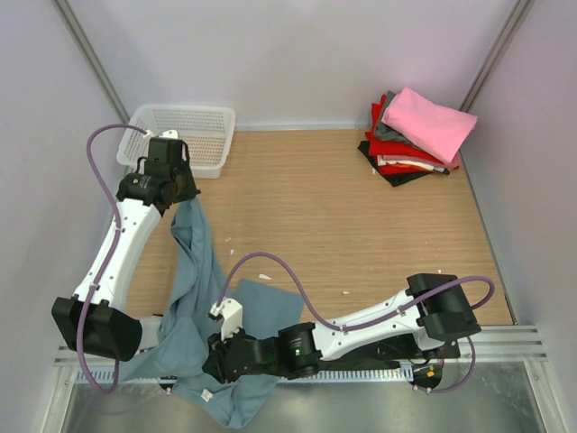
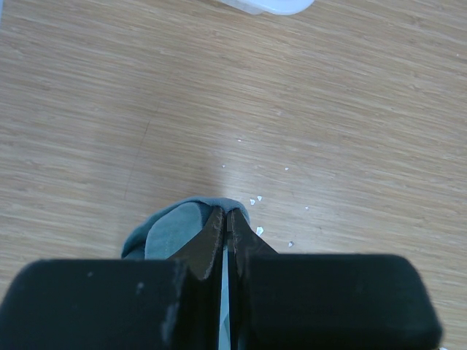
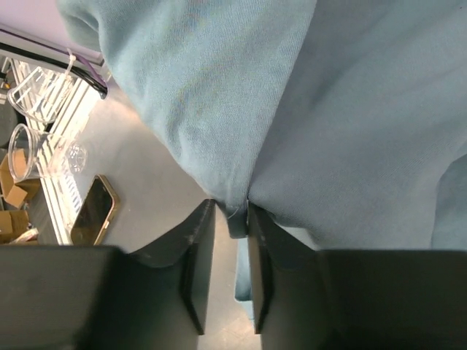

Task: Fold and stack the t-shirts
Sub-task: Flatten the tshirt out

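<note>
Overhead, shirt: the teal-blue t-shirt (image 1: 191, 271) lies as one long band from the left gripper (image 1: 177, 195), far-left just beside the basket (image 1: 185, 135), to the right gripper (image 1: 216, 356) at the near edge, where its tail spills off the tabletop (image 1: 315, 207).
Overhead, stack: the folded t-shirts (image 1: 416, 135), pink on top, sit far right, well apart from both arms.
Left wrist, grip: jaws pinched almost together on a teal fold (image 2: 171, 230) above bare wood.
Right wrist, grip: narrow, clamped on a bunched edge of the cloth (image 3: 328, 109).
Likely next: since the long axis runs far-to-near along the left side, spreading probably means carrying the near end up and rightward onto open wood.
</note>
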Action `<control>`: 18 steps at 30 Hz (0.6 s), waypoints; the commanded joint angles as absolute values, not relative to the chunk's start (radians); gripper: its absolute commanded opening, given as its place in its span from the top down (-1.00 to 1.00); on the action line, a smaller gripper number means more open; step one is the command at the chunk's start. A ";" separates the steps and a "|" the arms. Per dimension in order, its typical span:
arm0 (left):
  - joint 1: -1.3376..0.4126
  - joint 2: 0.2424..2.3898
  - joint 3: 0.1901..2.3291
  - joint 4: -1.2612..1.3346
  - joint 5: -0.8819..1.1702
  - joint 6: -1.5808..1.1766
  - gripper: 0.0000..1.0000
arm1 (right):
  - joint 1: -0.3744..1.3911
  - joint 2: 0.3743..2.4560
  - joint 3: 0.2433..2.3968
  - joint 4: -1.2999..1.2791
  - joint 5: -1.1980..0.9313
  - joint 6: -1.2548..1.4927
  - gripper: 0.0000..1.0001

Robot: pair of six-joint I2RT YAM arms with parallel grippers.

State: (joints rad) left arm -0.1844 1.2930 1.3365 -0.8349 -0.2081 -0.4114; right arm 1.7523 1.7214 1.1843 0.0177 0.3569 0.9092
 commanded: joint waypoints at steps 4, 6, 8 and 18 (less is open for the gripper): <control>-0.179 1.261 1.361 -0.811 -0.204 -0.411 1.00 | 1.756 1.690 1.209 0.064 0.416 0.882 0.86; -0.179 1.250 1.364 -0.824 -0.204 -0.411 1.00 | 1.756 1.651 1.207 0.039 0.448 0.871 0.97; -0.179 1.221 1.377 -0.834 -0.204 -0.413 1.00 | 1.756 1.600 1.203 -0.061 0.532 0.864 0.97; -0.179 0.968 1.489 -0.891 -0.144 -0.466 0.99 | 1.758 1.175 1.541 -1.075 1.091 0.844 0.98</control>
State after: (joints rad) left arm -0.1844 1.0683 1.4189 -0.9016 -0.1738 -0.4374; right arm 1.7569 1.2911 1.3701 -0.6643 0.7704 0.8448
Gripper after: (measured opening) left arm 0.005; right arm 0.051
